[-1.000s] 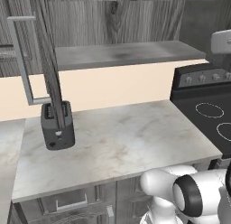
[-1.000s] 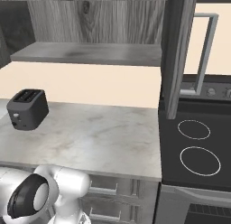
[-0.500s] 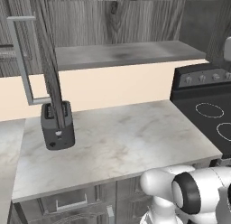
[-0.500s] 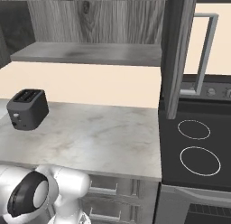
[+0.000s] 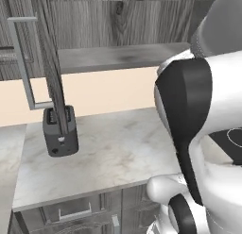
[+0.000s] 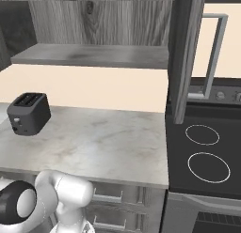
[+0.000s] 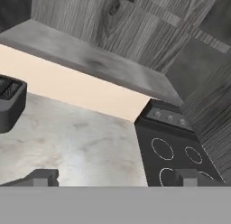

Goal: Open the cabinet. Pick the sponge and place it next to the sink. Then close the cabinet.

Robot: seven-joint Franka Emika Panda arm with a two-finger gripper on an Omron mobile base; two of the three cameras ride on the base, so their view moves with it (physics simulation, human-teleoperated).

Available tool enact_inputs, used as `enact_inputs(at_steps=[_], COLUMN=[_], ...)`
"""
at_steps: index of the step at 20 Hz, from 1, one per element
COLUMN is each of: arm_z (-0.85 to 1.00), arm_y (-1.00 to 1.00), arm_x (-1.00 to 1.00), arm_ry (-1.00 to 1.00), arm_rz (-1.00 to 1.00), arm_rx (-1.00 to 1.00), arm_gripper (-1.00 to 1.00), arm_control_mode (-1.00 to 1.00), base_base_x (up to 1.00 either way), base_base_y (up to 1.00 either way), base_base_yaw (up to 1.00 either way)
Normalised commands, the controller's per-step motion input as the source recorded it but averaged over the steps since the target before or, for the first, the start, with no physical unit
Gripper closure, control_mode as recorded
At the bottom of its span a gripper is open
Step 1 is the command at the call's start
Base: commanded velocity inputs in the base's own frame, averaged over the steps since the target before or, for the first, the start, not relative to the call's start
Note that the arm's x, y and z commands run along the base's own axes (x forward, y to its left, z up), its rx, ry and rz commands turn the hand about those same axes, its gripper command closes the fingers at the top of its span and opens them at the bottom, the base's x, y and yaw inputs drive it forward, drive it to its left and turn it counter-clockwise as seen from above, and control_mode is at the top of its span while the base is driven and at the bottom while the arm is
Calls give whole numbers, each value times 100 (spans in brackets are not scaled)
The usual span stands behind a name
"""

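I have the cabinet (image 6: 99,25) standing open, both doors swung out toward me. Its left door (image 5: 49,63) hangs edge-on over the left end of the worktop (image 5: 113,153), its silver bar handle (image 5: 23,63) on the outer side. Just behind that door's lower corner, as the left base view has it, sits the black toaster (image 5: 59,131). In the right base view the right door (image 6: 184,53) hangs edge-on above the seam between worktop and stove (image 6: 204,152), handle (image 6: 214,58) facing right. Between the two doors the marble worktop lies bare from the toaster to the stove, with free room out to its near edge. The cabinet's bottom shelf (image 6: 94,54) shows a bare grey board; I cannot make out the sponge on it or on the worktop.

The hand (image 7: 115,178) has its fingertips (image 7: 43,177) spread wide apart, nothing between them and touching nothing, raised above the worktop and looking toward the cabinet's right corner.

A cream wall (image 6: 84,89) runs between shelf and worktop. Low drawers with horizontal handles (image 6: 115,199) sit below the near edge.
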Motion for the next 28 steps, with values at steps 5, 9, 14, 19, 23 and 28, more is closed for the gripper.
enact_inputs(at_steps=[5,9,14,19,23,28], arm_z=[5,2,-9,-14,4,38], arm_y=[9,0,0,-1,-10,-17], arm_x=[89,56,65,65,11,-88], arm_ry=[11,-18,-41,-52,-53,-35], arm_rz=[0,0,0,0,0,0], arm_rx=[-14,0,5,15,23,14], arm_gripper=[-100,-100,-100,-100,-100,-100], arm_control_mode=[-100,-100,-100,-100,-100,-100], base_base_x=[0,0,0,0,0,0], base_base_y=[0,0,0,0,0,0], base_base_yaw=[0,0,0,0,0,0])
